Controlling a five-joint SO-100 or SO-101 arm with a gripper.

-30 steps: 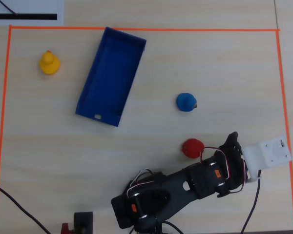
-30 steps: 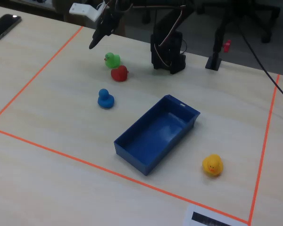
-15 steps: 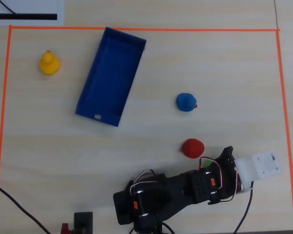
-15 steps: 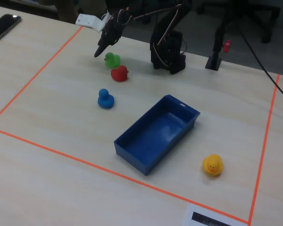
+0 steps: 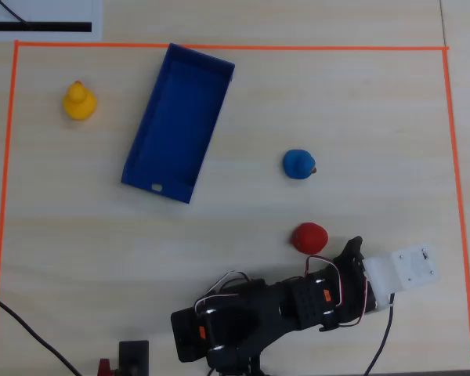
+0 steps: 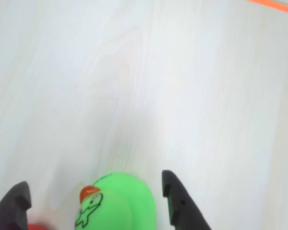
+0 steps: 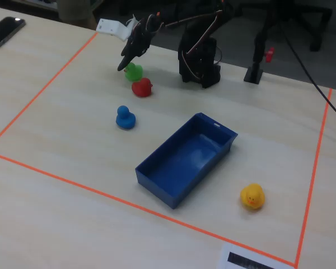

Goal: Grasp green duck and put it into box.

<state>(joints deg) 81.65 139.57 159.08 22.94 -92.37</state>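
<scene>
Four ducks sit on the table (image 7: 67, 145): a green duck (image 7: 134, 72), a red duck (image 7: 141, 87), a blue duck (image 7: 125, 117) and a yellow duck (image 7: 252, 196). In the fixed view the green duck rests on the table right beside the red one, with the claw (image 7: 129, 60) hanging over it from above. The wrist view shows the claw (image 6: 93, 199) spread wide, its two dark fingers (image 6: 180, 203) standing on either side of the green duck (image 6: 117, 203) with a gap on each side, so nothing is pinched. The duck's orange beak faces the left finger in that view. In the overhead view the arm hides the green duck, and the red duck (image 5: 309, 236) lies just beside the claw. The box (image 7: 185, 159), a long dark blue tray, lies well apart from the green duck, between the blue duck and the yellow duck in the fixed view. Orange tape (image 7: 39, 92) lines the work area.
</scene>
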